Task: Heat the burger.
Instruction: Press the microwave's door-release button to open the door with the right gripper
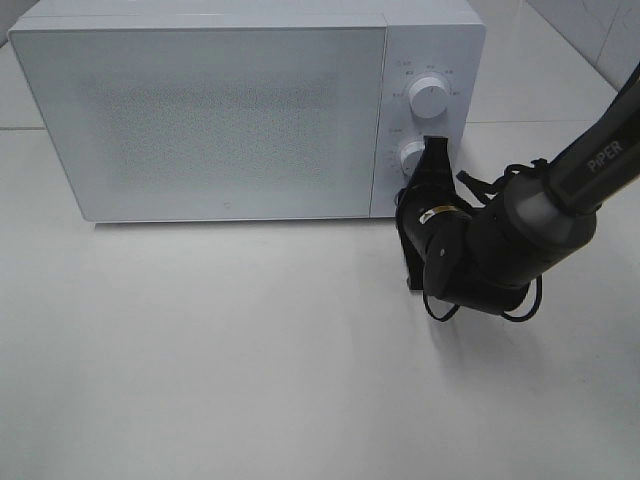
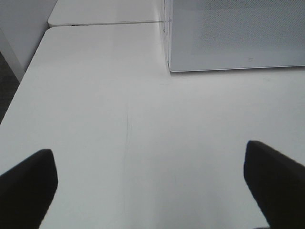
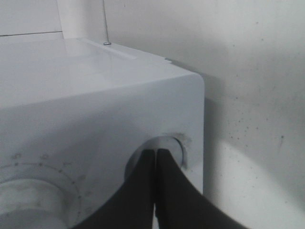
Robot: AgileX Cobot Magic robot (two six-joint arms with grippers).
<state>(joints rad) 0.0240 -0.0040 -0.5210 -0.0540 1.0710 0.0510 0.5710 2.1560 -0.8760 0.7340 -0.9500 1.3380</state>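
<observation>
One shut microwave [image 1: 230,110] (contents hidden from view)

R arm [image 1: 575,175] enters from the right edge of the high view, black, sloping down to a bulky wrist [image 1: 480,255] held low over the worktop [image 1: 250,380]. From there the R hand [image 1: 432,152] angles up & away from the cam. Its fingers [image 3: 136,191] are pressed together w/ only a thin seam between them. They look fully closed, though the tips are dim in the wrist view. L hand [image 2: 152,183]: fingers [image 2: 28,183] spread wide apart, hovering above the worktop.
</observation>
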